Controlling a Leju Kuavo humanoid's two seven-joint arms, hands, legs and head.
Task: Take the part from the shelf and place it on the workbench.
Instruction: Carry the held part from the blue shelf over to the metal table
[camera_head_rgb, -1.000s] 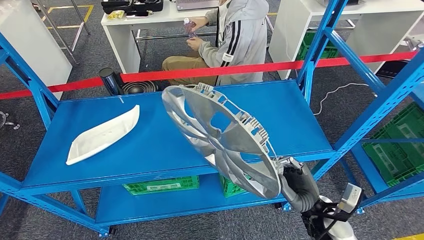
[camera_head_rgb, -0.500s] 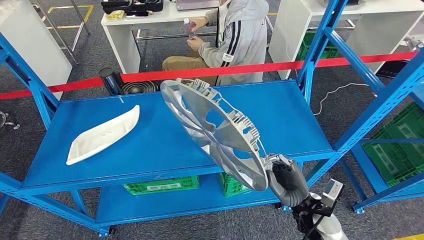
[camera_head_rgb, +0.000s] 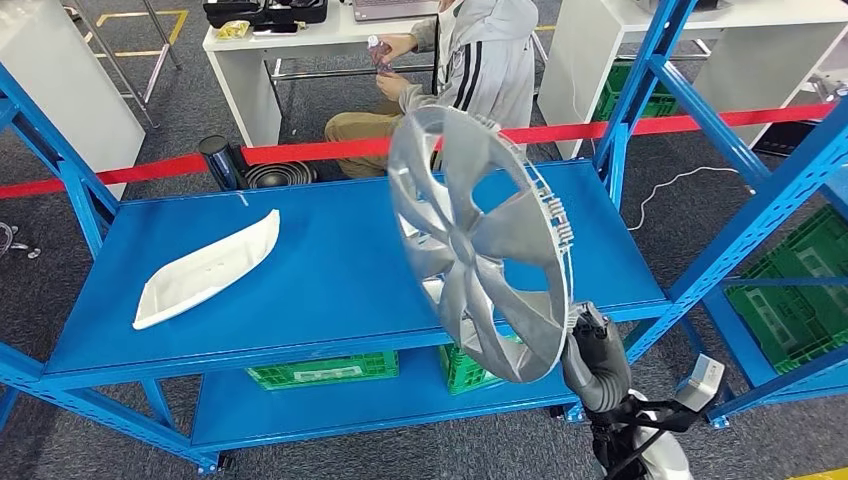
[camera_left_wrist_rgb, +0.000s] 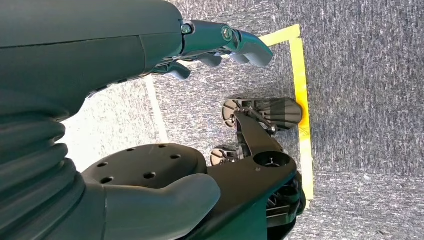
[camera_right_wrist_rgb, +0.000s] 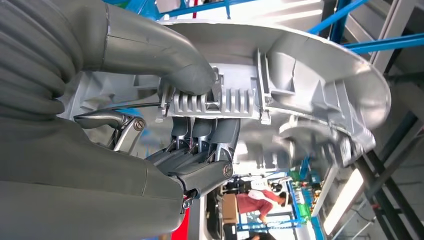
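Note:
A silver wheel cover (camera_head_rgb: 480, 240) stands nearly upright in the air above the blue shelf (camera_head_rgb: 300, 270), its spoked face turned towards me. My right hand (camera_head_rgb: 590, 350) grips it by the lower rim. In the right wrist view the thumb (camera_right_wrist_rgb: 170, 55) presses the ribbed clips on the wheel cover's (camera_right_wrist_rgb: 300, 65) back, with the dark fingers (camera_right_wrist_rgb: 200, 135) curled under the rim. A white curved panel (camera_head_rgb: 205, 268) lies on the shelf's left side. My left hand (camera_left_wrist_rgb: 150, 50) hangs over the grey floor, fingers apart and holding nothing.
Blue uprights (camera_head_rgb: 640, 90) frame the shelf on the right. Green crates (camera_head_rgb: 320, 370) sit on the lower level and at the right (camera_head_rgb: 790, 290). A red barrier tape (camera_head_rgb: 300, 150) runs behind the shelf. A seated person (camera_head_rgb: 470, 70) works at a white desk (camera_head_rgb: 250, 60) beyond it.
The wheel cover has swung from a flat tilt to nearly upright and risen, its top edge now higher and further right. My right hand stays on its lower rim.

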